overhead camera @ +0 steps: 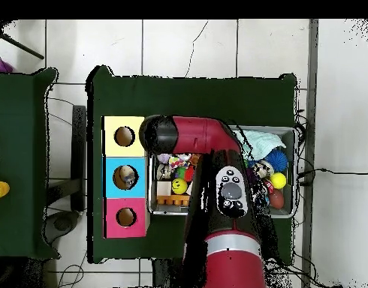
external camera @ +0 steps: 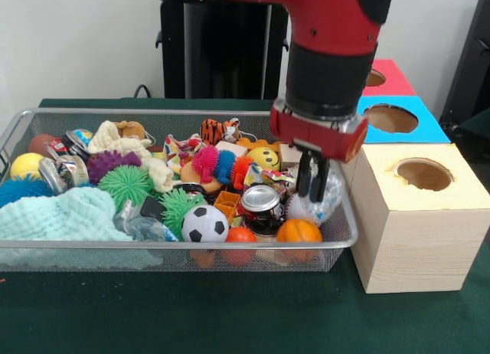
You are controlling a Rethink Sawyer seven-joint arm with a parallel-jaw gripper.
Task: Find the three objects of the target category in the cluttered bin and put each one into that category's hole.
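The silver wire-mesh bin (external camera: pixel 176 250) is full of toys; in the overhead view (overhead camera: pixel 294 174) the red arm (overhead camera: pixel 228 191) covers most of it. My gripper (external camera: pixel 312 187) reaches down into the bin's right end. Its two dark fingers (external camera: pixel 305 178) stand close together on a crinkly see-through plastic bottle (external camera: pixel 331 197), which bulges out to the right of them. A second clear plastic bottle (external camera: pixel 142 225) lies at the bin's front, beside the pale green cloth (external camera: pixel 57 216). A third bottle does not show.
Three boxes with round holes stand right of the bin: a wooden one (external camera: pixel 417 216), a blue one (external camera: pixel 398 120), a red one (external camera: pixel 387 74). A metal can (external camera: pixel 261 201), a soccer ball (external camera: pixel 204 224), an orange ball (external camera: pixel 298 231) and spiky balls crowd the gripper's left.
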